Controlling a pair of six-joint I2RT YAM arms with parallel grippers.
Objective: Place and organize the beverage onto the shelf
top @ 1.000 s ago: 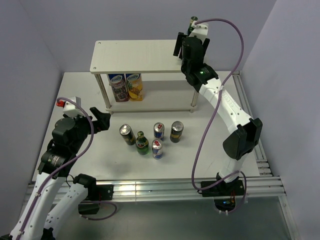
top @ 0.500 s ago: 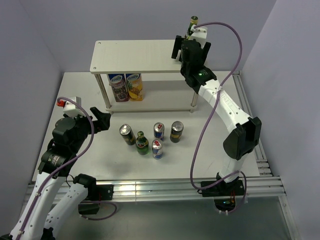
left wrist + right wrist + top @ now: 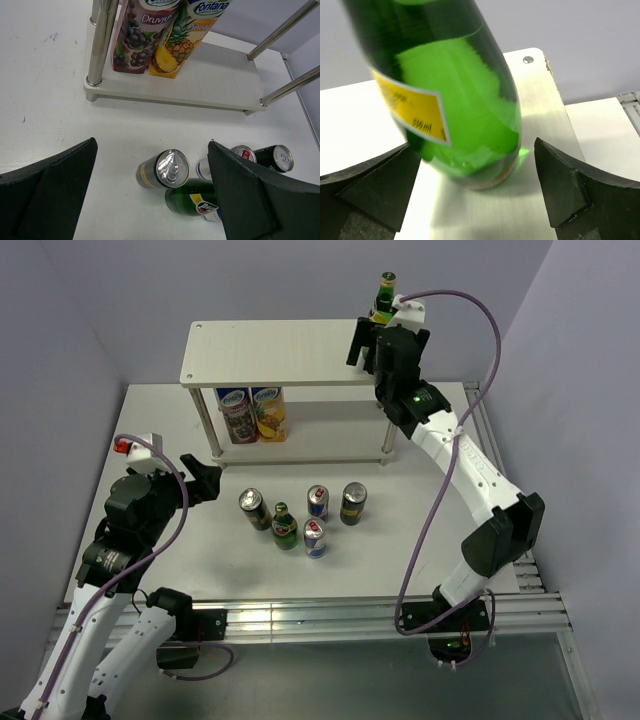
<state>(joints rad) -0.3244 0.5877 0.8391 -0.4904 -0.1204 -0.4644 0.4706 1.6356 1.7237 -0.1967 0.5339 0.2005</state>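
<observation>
The left gripper (image 3: pixel 207 481) hovers high over the table (image 3: pixel 170 440) at 9 o'clock of the loose drinks. Its jaws are spread wide with nothing between them, and they point toward 3 o'clock.

5 drinks stand upright on the table in a tight cluster in front of the shelf (image 3: pixel 280 350). From the left:
- A dark can (image 3: pixel 253 509) with a gold label is nearest the left gripper.
- A green bottle (image 3: pixel 284 527) stands just beside it at its 4 o'clock.
- A blue-and-silver can (image 3: pixel 318 502) stands at the bottle's 2 o'clock.
- A second blue-and-silver can (image 3: pixel 314 538) stands at the first one's 6 o'clock, close to the bottle.
- A second dark can (image 3: pixel 353 503) stands at 3 o'clock of the first blue-and-silver can.

On the shelf's lower board, 2 juice cartons (image 3: pixel 252 413) stand side by side at the left end, touching each other. The upper board is bare apart from its far right corner at 2 o'clock, where a second green bottle (image 3: pixel 385 295) with a yellow label stands upright on the pale board near the corner screw.

The right gripper (image 3: pixel 372 340) is at that corner, at 6 o'clock of the bottle. In the right wrist view the bottle's base sits on the board between the parted fingers (image 3: pixel 580 195). The right finger is clearly off the glass; whether the left finger touches it cannot be told. This gripper is open and holds nothing.
</observation>
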